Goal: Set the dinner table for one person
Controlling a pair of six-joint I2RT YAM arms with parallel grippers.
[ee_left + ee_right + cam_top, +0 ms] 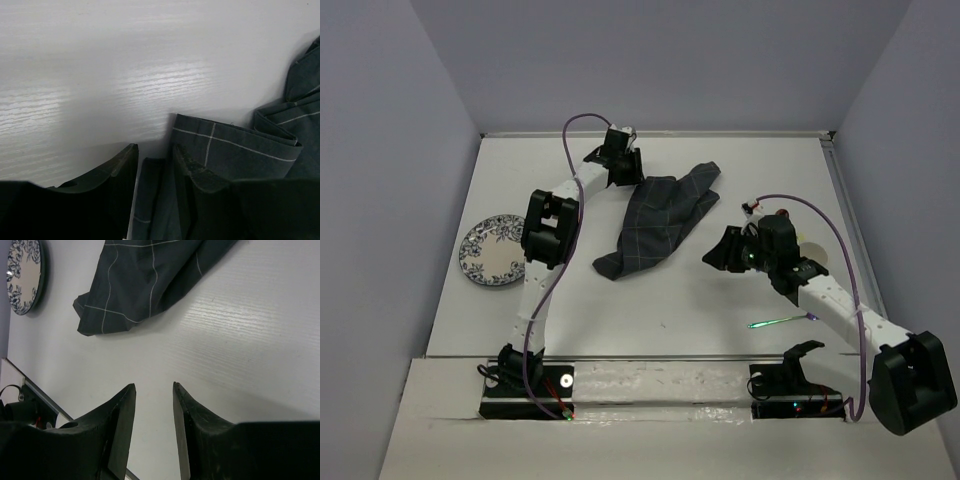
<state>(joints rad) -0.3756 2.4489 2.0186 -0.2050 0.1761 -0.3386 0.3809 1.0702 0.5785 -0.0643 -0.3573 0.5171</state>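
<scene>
Blue-patterned plate [492,252] on the dinner table [720,310] (crumpled placemat [655,225] apart)

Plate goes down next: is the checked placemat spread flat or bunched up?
Bunched up: the placemat lies crumpled on the dinner table, layered folds showing in the left wrist view.
</scene>
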